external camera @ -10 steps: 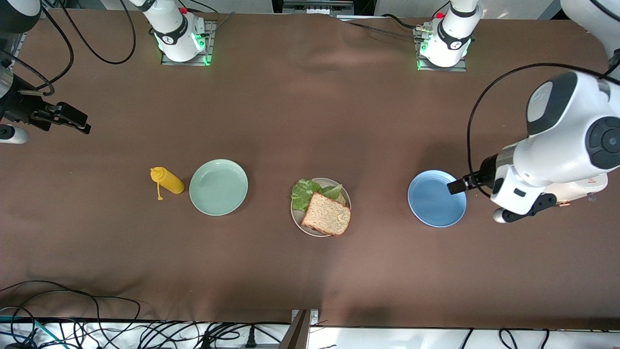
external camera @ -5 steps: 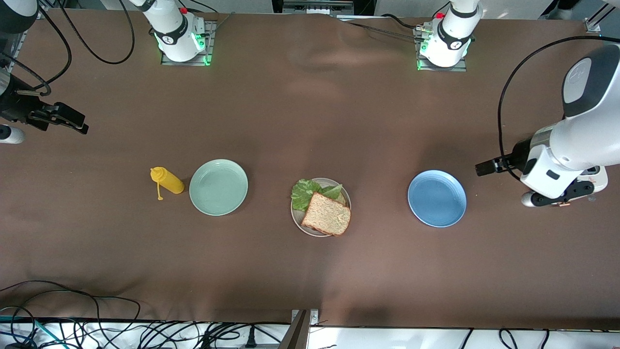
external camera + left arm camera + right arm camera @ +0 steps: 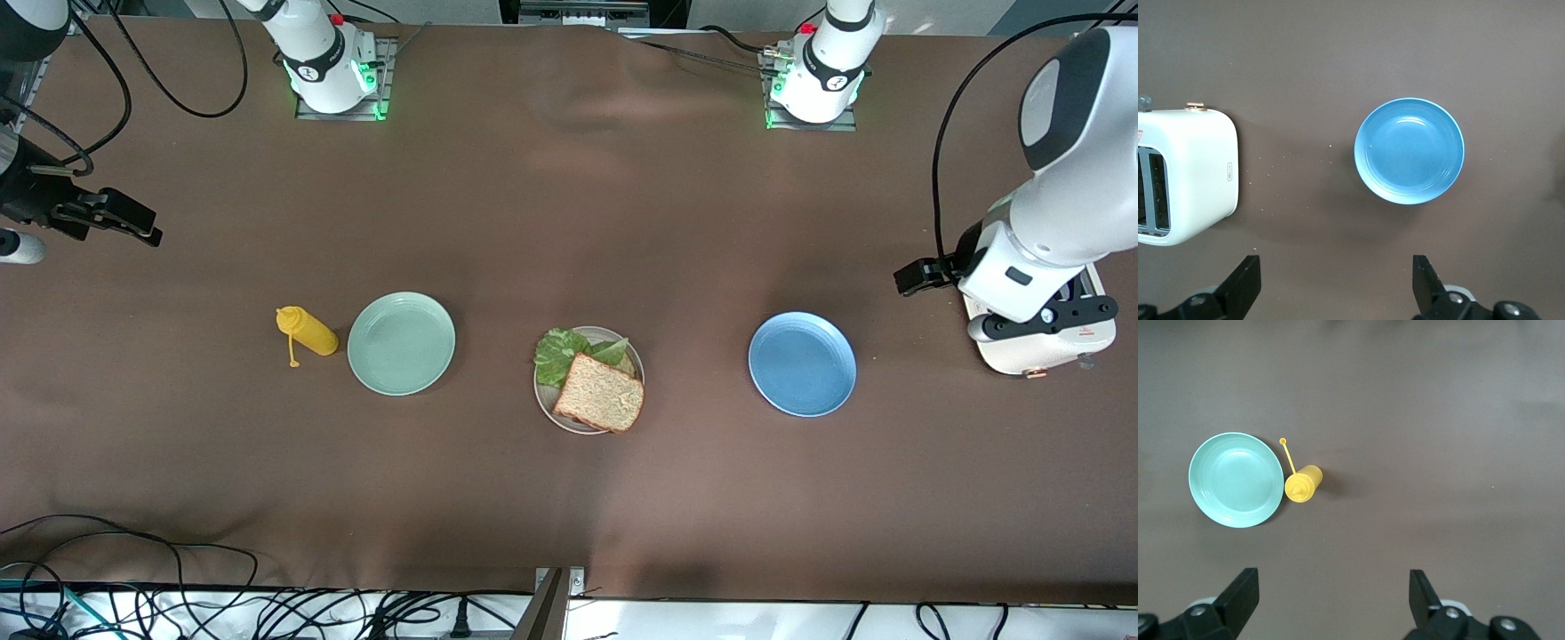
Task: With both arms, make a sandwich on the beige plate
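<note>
Resting on the beige plate [image 3: 548,407] at mid-table, the sandwich [image 3: 600,392] shows one bread slice on top with lettuce [image 3: 560,352] protruding beneath it, well apart from both grippers. Left gripper [image 3: 1336,288]: fingers spread and empty, held in the air at the left arm's end of the table, over bare cloth between the blue plate [image 3: 802,364] and the white toaster [image 3: 1185,175]. Right gripper [image 3: 1331,603]: fingers likewise spread and empty, raised at the right arm's end of the table, with the yellow squeeze bottle [image 3: 308,331] and mint-green plate [image 3: 401,343] lying toward the table's middle from it.
</note>
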`<state>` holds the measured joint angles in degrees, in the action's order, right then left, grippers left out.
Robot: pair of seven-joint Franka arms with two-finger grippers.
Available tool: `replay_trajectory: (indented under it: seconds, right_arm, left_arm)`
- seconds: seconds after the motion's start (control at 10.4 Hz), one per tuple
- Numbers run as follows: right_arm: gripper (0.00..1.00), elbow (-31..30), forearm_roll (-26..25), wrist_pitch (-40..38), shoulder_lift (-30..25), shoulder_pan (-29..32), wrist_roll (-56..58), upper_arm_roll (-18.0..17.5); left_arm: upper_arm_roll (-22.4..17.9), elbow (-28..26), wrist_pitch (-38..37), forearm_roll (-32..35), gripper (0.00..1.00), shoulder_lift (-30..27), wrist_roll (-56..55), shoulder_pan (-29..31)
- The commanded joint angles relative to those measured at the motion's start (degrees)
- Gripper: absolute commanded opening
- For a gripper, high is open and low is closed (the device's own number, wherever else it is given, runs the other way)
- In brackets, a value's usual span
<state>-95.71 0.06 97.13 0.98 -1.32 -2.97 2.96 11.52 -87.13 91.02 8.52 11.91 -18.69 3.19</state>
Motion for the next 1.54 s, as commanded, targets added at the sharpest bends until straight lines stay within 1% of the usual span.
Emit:
replay_trajectory:
  seconds: [0.0,0.29,0.48,0.58,0.67,0.77,1.35,1.44]
  right_arm:
    - [1.0,1.4,0.38,0.78,0.6,0.0,-0.64,-0.06]
    - [1.0,1.4,0.3,0.69,0.6,0.0,-0.19,0.03]
    - [1.0,1.4,0.3,0.69,0.6,0.0,-0.11,0.03]
    - [1.0,1.4,0.3,0.69,0.6,0.0,-0.02,0.03]
    - [1.0,1.4,0.3,0.69,0.6,0.0,-0.02,0.03]
    - [1.0,1.4,0.3,0.78,0.6,0.0,-0.02,0.03]
    - [1.0,1.4,0.3,0.78,0.6,0.0,-0.11,-0.06]
    - [1.0,1.4,0.3,0.78,0.6,0.0,-0.02,-0.06]
  left_arm:
    - [-1.33,-6.83,3.81,0.79,1.0,-5.49,2.17,-0.72]
    - [-2.12,-3.4,3.29,0.27,1.0,-5.49,2.08,-1.69]
    - [-2.55,-1.56,-0.21,0.35,1.0,-5.84,2.08,-2.39]
    - [-3.6,-1.46,-1.19,0.18,1.0,-6.1,2.08,-2.57]
    - [-5.7,-1.46,-1.54,-1.13,1.0,-6.89,2.08,-4.22]
    - [-7.46,-1.29,-3.55,-1.58,1.0,-6.9,1.99,-5.2]
    - [-7.48,-1.2,-3.83,-1.76,1.0,-6.02,1.38,-5.3]
    - [-7.48,-1.46,-4.01,-2.97,1.0,-6.02,1.38,-5.3]
